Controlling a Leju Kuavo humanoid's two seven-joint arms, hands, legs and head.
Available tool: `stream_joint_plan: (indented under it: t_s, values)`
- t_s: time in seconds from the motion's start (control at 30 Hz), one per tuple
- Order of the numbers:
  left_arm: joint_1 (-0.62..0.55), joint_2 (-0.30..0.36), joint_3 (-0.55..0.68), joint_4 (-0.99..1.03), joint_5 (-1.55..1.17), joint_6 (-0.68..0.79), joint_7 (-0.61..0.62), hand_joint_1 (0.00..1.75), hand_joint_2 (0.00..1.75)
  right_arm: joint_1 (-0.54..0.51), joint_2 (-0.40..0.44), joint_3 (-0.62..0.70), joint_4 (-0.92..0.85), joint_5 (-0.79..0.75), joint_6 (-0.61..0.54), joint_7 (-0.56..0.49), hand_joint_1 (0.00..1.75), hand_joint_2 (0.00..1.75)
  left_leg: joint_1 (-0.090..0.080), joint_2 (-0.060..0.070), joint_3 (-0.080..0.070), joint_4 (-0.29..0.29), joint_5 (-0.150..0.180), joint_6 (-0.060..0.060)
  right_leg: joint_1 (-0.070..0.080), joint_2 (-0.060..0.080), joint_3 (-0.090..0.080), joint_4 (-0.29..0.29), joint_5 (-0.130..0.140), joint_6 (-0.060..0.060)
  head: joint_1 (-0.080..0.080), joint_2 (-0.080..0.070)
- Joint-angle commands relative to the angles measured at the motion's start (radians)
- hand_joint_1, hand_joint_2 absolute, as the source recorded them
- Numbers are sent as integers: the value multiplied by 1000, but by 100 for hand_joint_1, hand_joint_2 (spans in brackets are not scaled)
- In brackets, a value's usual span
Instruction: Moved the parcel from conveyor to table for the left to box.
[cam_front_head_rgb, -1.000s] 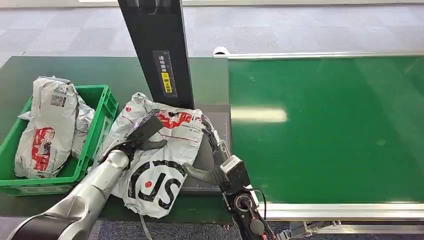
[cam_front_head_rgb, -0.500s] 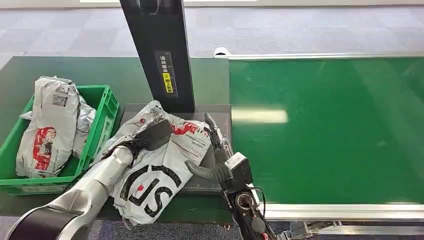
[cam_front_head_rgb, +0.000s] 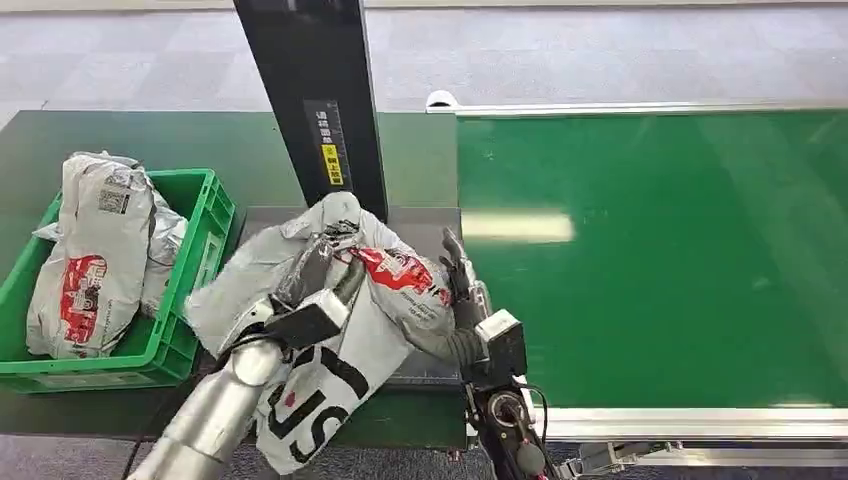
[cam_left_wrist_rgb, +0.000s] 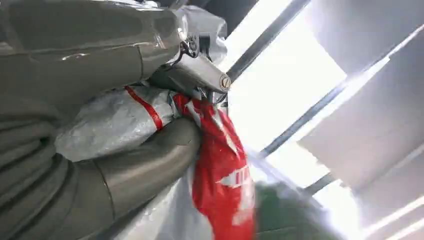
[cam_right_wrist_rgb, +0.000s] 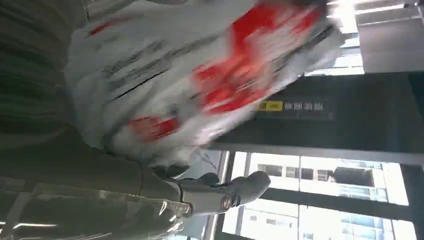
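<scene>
Crumpled near the table's (cam_front_head_rgb: 420, 160) front edge, the parcel (cam_front_head_rgb: 375, 290) is gripped by the left hand (cam_front_head_rgb: 315, 300). It is pressed from its other side by the right hand (cam_front_head_rgb: 462, 295). More bags (cam_front_head_rgb: 95, 250) are held in the bin (cam_front_head_rgb: 205, 235) at the left end.

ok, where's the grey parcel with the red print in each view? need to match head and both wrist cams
Head view: parcel centre-left, bunched up between left hand and right hand.
Left wrist view: parcel against the thumb, red print toward the conveyor side.
Right wrist view: parcel blurred, across the upper frame.
Shared landmark: the parcel's red print; black post with yellow label, also in the right wrist view.
</scene>
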Motion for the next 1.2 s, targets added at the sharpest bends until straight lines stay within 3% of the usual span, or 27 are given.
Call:
stream_joint_plan:
  t_s: [0.03, 0.2, 0.27, 0.4, 0.7, 0.73, 0.83, 0.87, 0.93, 1.07, 1.13, 1.2]
  values:
    - [158, 7, -47, -602, 84, 97, -68, 175, 175, 9, -29, -56, -26, 5, 2, -2, 0, 175, -1, 1, 1, 0, -2, 1, 0, 0, 0, 0, -1, 0, 1, 0]
    - [78, -25, 134, -588, 160, 220, -58, 175, 175, 3, -24, -67, -21, 4, 9, -2, 0, 175, 0, -1, 0, 0, 0, 1, 0, -2, 0, 0, 0, 0, 1, 0]
    - [-7, -37, 258, -497, 148, 306, -18, 175, 175, 4, -21, -73, -21, 3, 11, -2, 0, 175, 0, 0, -1, 0, 1, 0, 0, -1, 0, 1, 0, 0, 0, 0]
    - [-171, 1, 414, -286, 125, 339, 66, 175, 175, 10, -21, -79, -26, 4, 20, -2, 0, 175, 0, -3, 1, 0, 3, 0, 0, -3, 2, 1, 0, -1, 0, 0]
    - [-207, 15, 438, -237, 141, 321, 48, 175, 175, 11, -20, -79, -27, 4, 20, -2, 0, 175, -1, -1, 3, -1, 3, 0, 0, -2, 3, 0, 1, -1, 0, 0]
    - [-226, 7, 467, -200, 95, 349, 115, 175, 175, 11, -20, -80, -25, 4, 26, -2, 0, 175, 0, -1, 3, -1, 2, 0, 0, -1, 3, 0, 1, -1, 0, 0]
    - [-435, 123, 602, 160, 21, 383, 213, 175, 175, 22, -24, -79, -26, -1, 38, -2, 0, 175, -1, -2, 2, 0, 3, -1, 0, -2, 2, 1, 1, -1, 0, 0]
    - [-570, 217, 644, 428, 4, 401, 221, 175, 175, 27, -27, -74, -28, -6, 44, -2, 0, 175, 0, -3, 1, 0, 4, -1, 0, -4, 1, 3, 0, -2, 1, 0]
    - [-709, 322, 707, 764, -123, 481, 268, 175, 175, 37, -35, -67, -36, -10, 50, -2, 0, 175, -1, -3, 1, 0, 4, -2, 0, -3, 1, 3, 1, -3, 1, 0]
    - [-713, 398, 770, 939, -185, 544, 410, 175, 175, 54, -51, -78, -52, -17, 66, -2, 0, 175, 2, 8, 5, -3, 6, -5, 2, 6, 0, 1, 5, -7, 0, 0]
    - [-686, 414, 805, 969, -187, 570, 424, 148, 175, 55, -53, -89, -43, -14, 74, -2, 0, 175, 1, 14, 7, -4, 5, -4, 2, 12, -1, 3, 6, -8, 0, 0]
    - [-671, 419, 830, 978, -180, 574, 422, 148, 175, 47, -51, -99, -25, -11, 79, -2, 0, 175, 1, 13, 6, -4, 5, -4, 2, 11, -1, 3, 5, -7, 1, 0]
